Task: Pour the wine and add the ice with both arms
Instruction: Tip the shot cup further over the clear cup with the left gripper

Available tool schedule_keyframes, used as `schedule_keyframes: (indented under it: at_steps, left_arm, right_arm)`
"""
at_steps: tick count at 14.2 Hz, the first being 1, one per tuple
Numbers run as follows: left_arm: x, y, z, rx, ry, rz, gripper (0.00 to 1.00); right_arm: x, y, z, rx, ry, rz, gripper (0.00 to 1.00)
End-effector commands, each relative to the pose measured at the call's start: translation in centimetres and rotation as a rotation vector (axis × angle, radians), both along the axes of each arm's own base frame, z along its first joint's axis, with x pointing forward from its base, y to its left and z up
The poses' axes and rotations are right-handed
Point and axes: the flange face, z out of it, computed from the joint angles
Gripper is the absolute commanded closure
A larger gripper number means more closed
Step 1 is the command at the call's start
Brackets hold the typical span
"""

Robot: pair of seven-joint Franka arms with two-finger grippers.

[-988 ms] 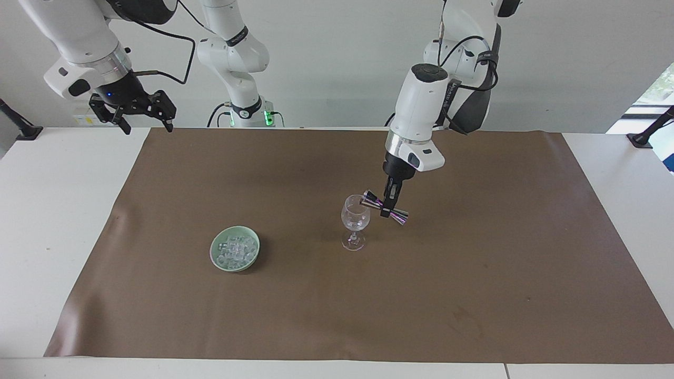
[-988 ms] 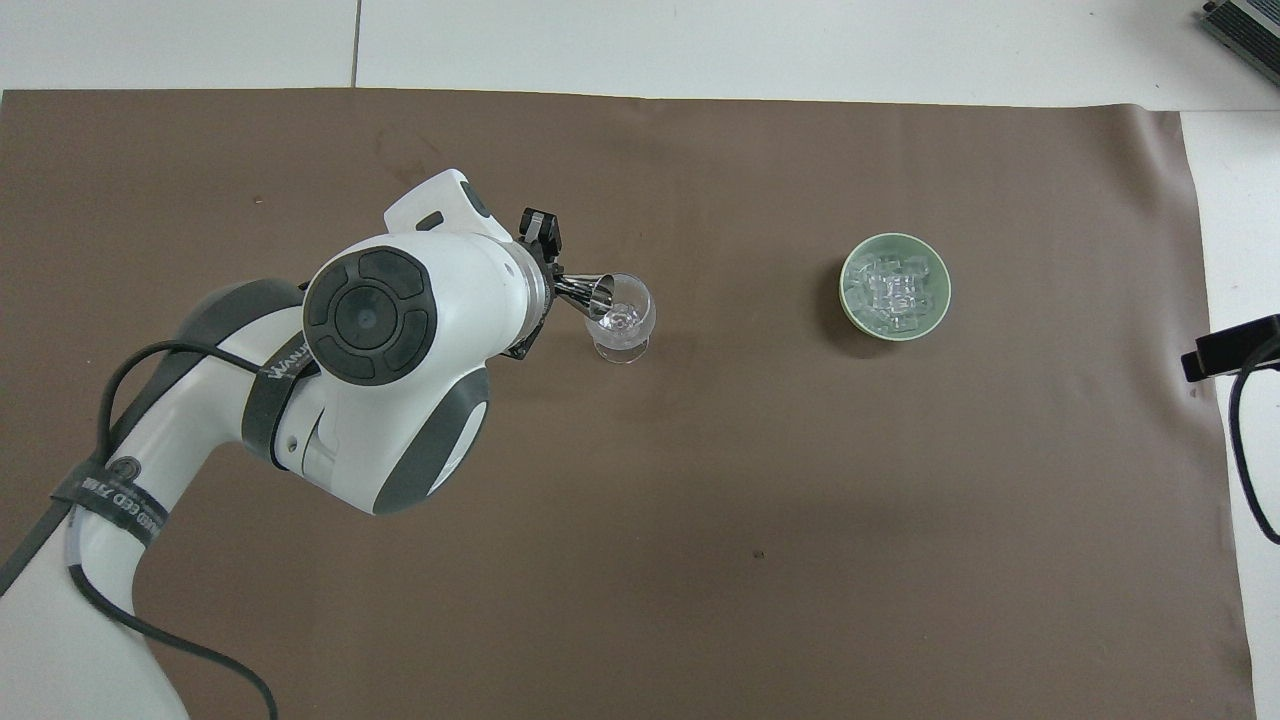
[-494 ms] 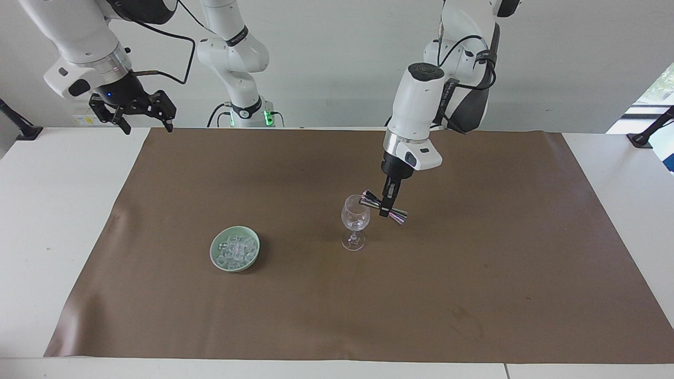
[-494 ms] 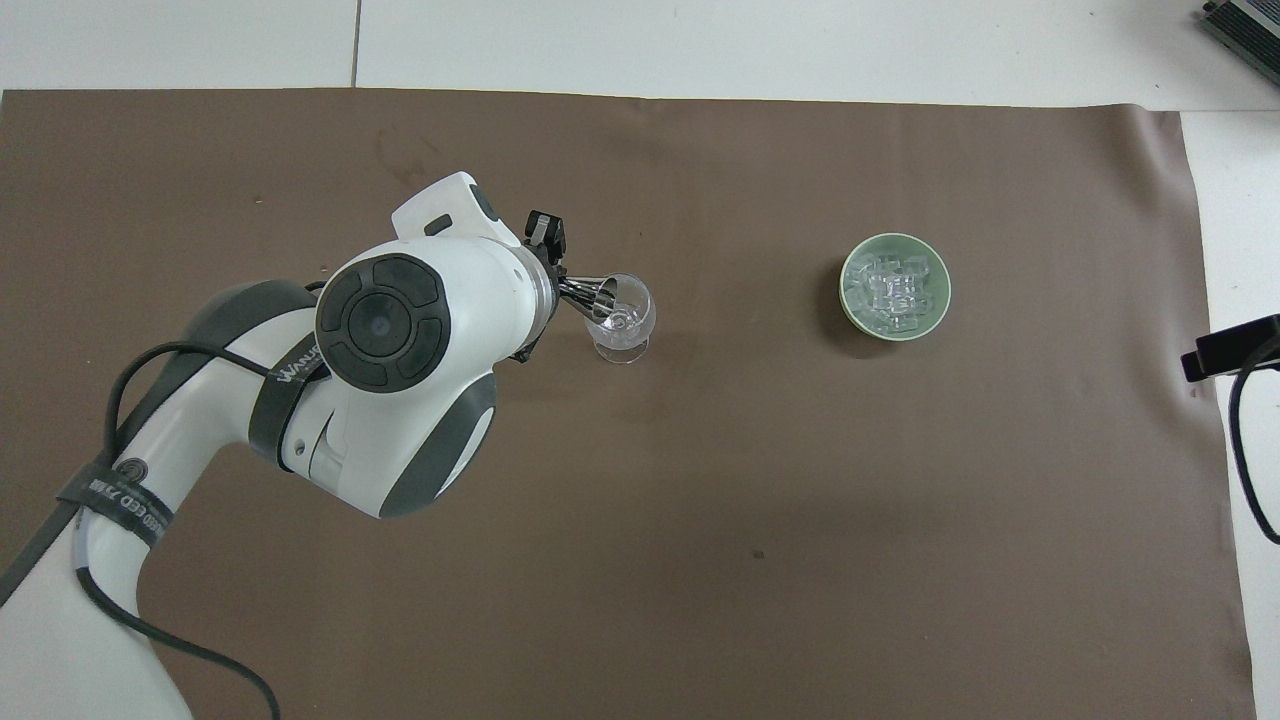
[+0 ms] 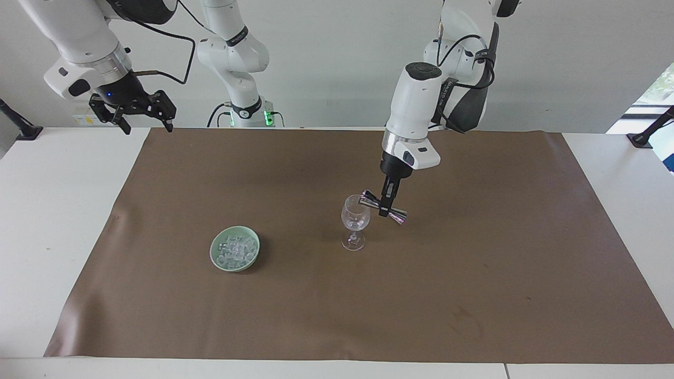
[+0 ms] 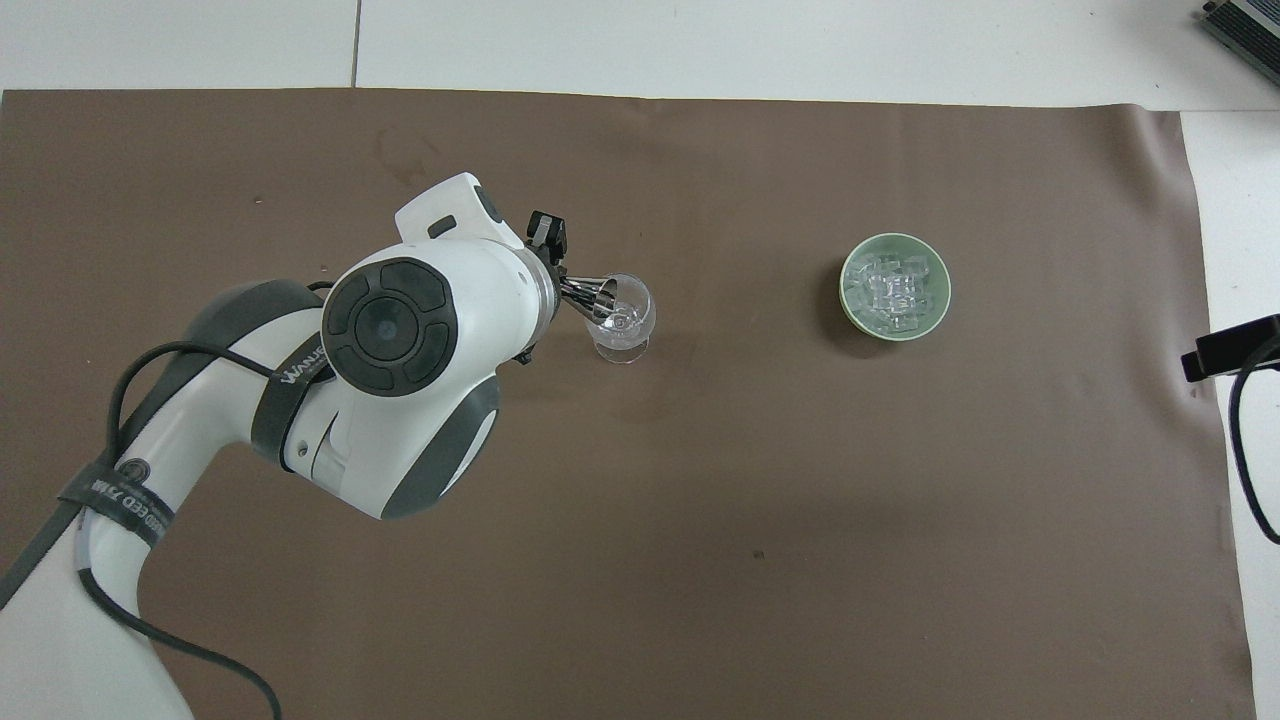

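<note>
- My left arm reaches out over the brown mat (image 5: pixel 474 263) with its forearm pointing steeply down; my left gripper (image 5: pixel 388 204) hangs over the mat just beside the wine glass (image 5: pixel 355 220), on the side toward the left arm's end of the table.
- My left gripper is clamped on the waist of a shiny double-ended jigger (image 5: pixel 383 206), which lies tilted with one mouth at the glass's rim and the other end lower, away from the glass.
- My right arm waits up in the air above the corner of the mat at its own end of the table; my right gripper (image 5: pixel 138 113) has its fingers spread apart and holds nothing.
- The ice (image 5: pixel 235 250) sits heaped in a pale green bowl (image 5: pixel 216 260) on the mat, beside the glass toward the right arm's end of the table and slightly farther from the robots.
- In the overhead view my left wrist covers most of the jigger (image 6: pixel 592 293), so only its end at the glass (image 6: pixel 622 318) shows, and of my right arm only a black edge appears at the frame's side.
- I cannot tell whether any liquid is in the glass or the jigger, and the cubes are too jumbled to count.
- Counted: two arms, one glass, one jigger, one bowl, one mat.
</note>
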Motion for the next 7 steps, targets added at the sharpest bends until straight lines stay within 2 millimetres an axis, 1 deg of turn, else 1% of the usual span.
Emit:
schedule_keyframes:
  at_steps: [1, 7]
  left_arm:
    - [0.26, -0.53, 0.37, 0.021, -0.003, 0.006, 1.0]
    - [0.0, -1.34, 0.62, 0.041, -0.025, -0.019, 1.0]
  right_arm:
    - [-0.4, 0.14, 0.03, 0.013, -0.004, 0.003, 0.0]
    - [-0.4, 0.14, 0.03, 0.013, -0.004, 0.003, 0.0]
